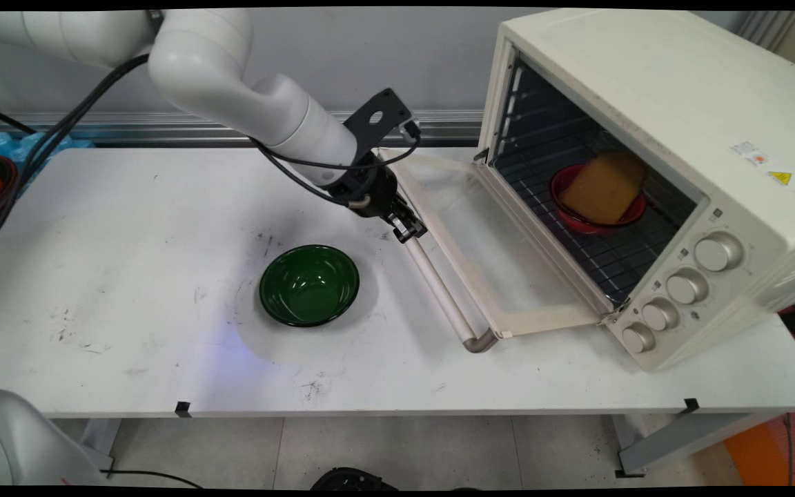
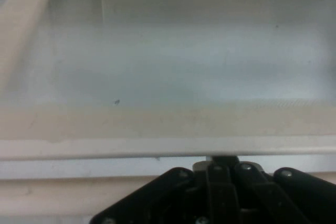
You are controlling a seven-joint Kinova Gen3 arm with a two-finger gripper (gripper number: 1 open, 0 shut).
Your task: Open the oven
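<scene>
Tool (image 1: 408, 229) of mine sits at the far end of the open oven (image 1: 646, 83) door's handle (image 1: 439, 290); it is shut. Left of the oven, a green bowl (image 1: 309, 284) stands on the worktop (image 1: 128, 276). Inside the oven, a red bowl (image 1: 577, 219) carries a yellow slab (image 1: 604, 186).

Red bowl (image 1: 597, 214) half under yellow sponge (image 1: 604, 185).

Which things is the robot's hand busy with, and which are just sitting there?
At the hand: hand, oven door, handle.
Just sitting: green bowl on the table; red bowl with a yellow slab, inside the oven.
</scene>
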